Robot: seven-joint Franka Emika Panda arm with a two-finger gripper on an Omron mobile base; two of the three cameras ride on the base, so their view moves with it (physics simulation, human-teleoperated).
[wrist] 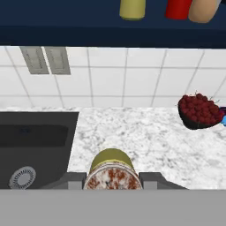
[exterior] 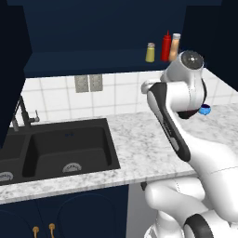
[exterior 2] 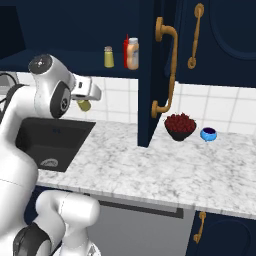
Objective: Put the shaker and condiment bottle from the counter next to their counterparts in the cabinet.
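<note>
My gripper is shut on the shaker, an olive-yellow cylinder seen from its speckled end, held in the air above the counter. In the right base view the held shaker hangs under the hand, just left of the open cabinet door. On the cabinet shelf stand the twin shaker, the red squeeze bottle and, touching its right side, the peach-tan condiment bottle. The same row shows above me in the hand view: twin shaker, red bottle, condiment bottle.
A black sink with a dark faucet is set into the counter at left. The navy cabinet door stands open toward me. A dark bowl of red berries and a small blue bowl sit by the tiled wall.
</note>
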